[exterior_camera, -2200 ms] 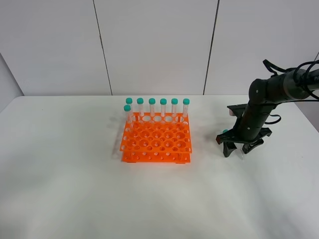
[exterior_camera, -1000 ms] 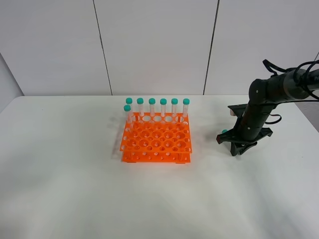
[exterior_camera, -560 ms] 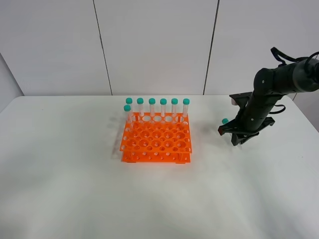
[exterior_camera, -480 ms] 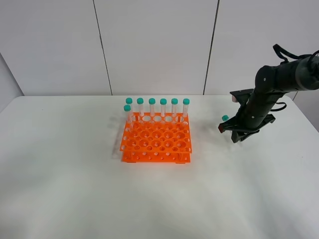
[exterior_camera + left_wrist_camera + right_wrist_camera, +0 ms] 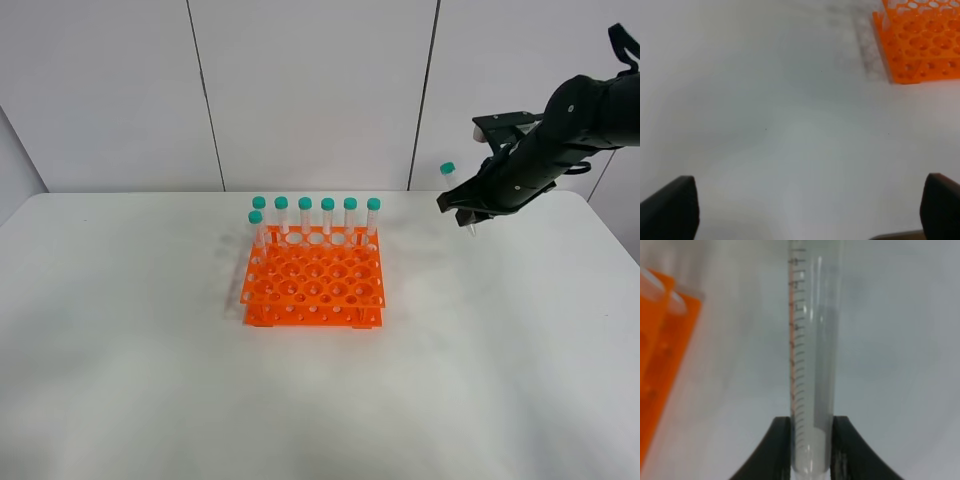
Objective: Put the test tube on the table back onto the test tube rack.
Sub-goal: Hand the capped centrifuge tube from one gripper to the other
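Note:
My right gripper [image 5: 472, 208] hangs well above the table [image 5: 150, 390], to the right of the orange test tube rack [image 5: 313, 283] and behind its back row. It is shut on the test tube [image 5: 447, 169], which tilts with its teal cap up and left. In the right wrist view the clear, graduated test tube [image 5: 812, 340] runs out from between the black fingers [image 5: 781, 450], with a corner of the rack [image 5: 660, 355] beside it. My left gripper [image 5: 805, 210] stands open over bare table, with the rack's corner [image 5: 920, 45] ahead of it.
Several other teal-capped tubes [image 5: 315, 215] stand upright along the rack's back row, and one stands just in front of them at the left end. A white panelled wall [image 5: 300, 90] rises behind the table.
My right gripper has risen from the tabletop with the test tube in it and moved towards the back. The rack and its tubes have not moved.

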